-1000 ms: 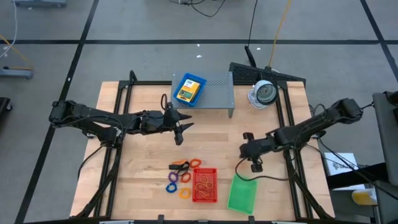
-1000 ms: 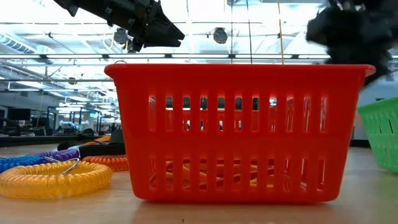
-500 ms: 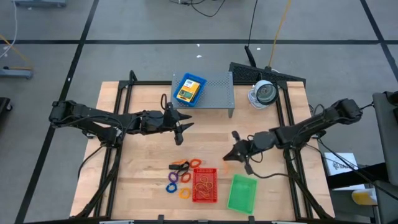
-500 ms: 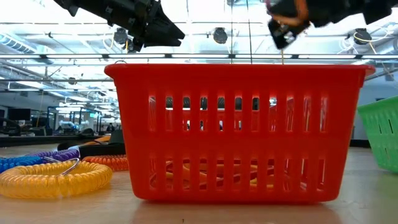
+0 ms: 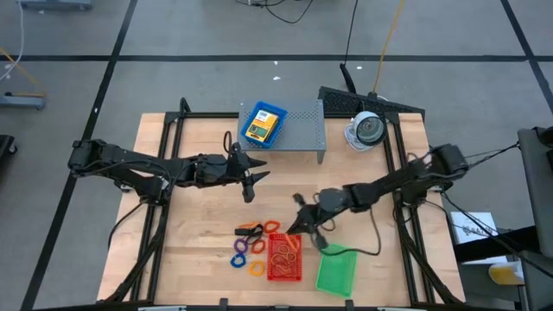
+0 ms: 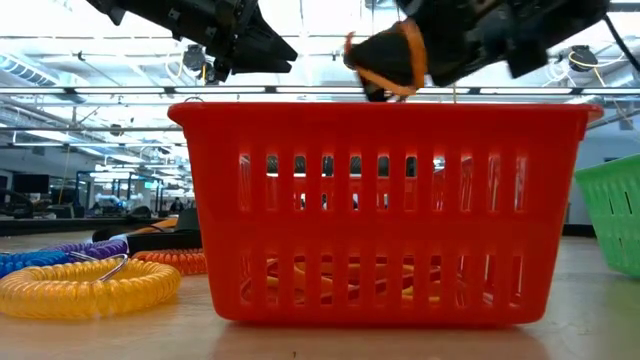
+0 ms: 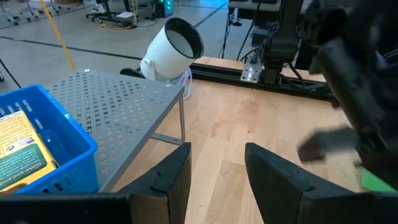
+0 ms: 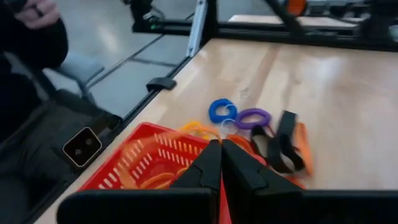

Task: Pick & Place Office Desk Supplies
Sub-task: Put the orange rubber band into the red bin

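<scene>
The red mesh tray (image 5: pixel 284 257) stands near the table's front edge with reddish rubber bands (image 8: pixel 155 180) in it. The green tray (image 5: pixel 337 269) is at its right. Coloured rings (image 5: pixel 244 252) and small dark pieces (image 5: pixel 251 230) lie at its left. A blue tray (image 5: pixel 263 123) with a yellow-and-green crayon box rests on the grey shelf. My right gripper (image 5: pixel 296 228) hovers over the red tray's far edge, shut, with an orange-red rubber band (image 6: pixel 400 55) at its tips. My left gripper (image 5: pixel 251 183) hangs open and empty above the table's middle, in front of the shelf. My right gripper pinches a thin orange-red rubber band (image 6: pixel 405 60) between its shut fingers, coming nearly level from the table's right. The band loops around the fingertips, clear of the red tray's rim (image 6: pixel 380 112). Blur hides which part of the band is held.
The grey perforated shelf (image 5: pixel 298 130) and a round white-and-grey device (image 5: pixel 367 130) stand at the table's far side. Bare wood (image 5: pixel 199 225) lies left of the rings. A person's dark sleeve (image 8: pixel 28 43) shows beyond the table's near edge.
My right gripper has travelled toward the table's left edge, from beside the green tray to above the red tray's far edge. It has tipped up from pointing downward to nearly level and stayed shut.
</scene>
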Available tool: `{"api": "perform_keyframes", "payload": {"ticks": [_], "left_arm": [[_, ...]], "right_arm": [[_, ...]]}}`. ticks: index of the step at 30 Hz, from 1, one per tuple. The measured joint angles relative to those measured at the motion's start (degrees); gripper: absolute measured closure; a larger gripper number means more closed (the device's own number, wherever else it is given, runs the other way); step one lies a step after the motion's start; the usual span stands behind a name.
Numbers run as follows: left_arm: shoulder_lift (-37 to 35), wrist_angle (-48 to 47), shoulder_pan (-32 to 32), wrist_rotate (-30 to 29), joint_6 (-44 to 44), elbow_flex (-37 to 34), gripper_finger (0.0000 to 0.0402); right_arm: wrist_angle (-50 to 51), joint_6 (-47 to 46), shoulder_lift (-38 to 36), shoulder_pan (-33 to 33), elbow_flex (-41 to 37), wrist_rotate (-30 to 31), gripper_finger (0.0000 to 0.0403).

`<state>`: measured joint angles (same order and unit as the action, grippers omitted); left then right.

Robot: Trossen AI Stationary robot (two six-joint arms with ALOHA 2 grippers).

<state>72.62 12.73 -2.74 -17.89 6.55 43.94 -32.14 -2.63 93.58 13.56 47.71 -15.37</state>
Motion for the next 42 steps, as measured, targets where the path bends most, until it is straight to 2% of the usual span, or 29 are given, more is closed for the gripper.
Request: {"api": "perform_keyframes", "payload": {"ticks": [7,15,34,37,42], "left_arm": [[0.00,-0.04,0.00,0.02,-0.03,0.00,0.0245],[0.00,0.84,0.01,2.94,-0.20,0.00,0.0245],[0.00,0.85,0.04,3.01,-0.05,0.00,0.0245],[0.00,0.85,0.04,3.01,-0.05,0.00,0.0245],[0.00,0.83,0.04,3.01,-0.05,0.00,0.0245]], "right_arm": [[3.50,2.44,7.38,0.04,6.37,-2.95,0.0403],[2.88,0.45,8.87,0.34,6.33,-2.95,0.0403],[0.99,-0.35,12.32,0.42,6.29,-5.68,0.0401],[-0.68,-1.65,12.18,0.39,6.31,-5.71,0.0386],[-0.66,-2.69,12.20,0.52,6.31,-5.88,0.0330]]}}
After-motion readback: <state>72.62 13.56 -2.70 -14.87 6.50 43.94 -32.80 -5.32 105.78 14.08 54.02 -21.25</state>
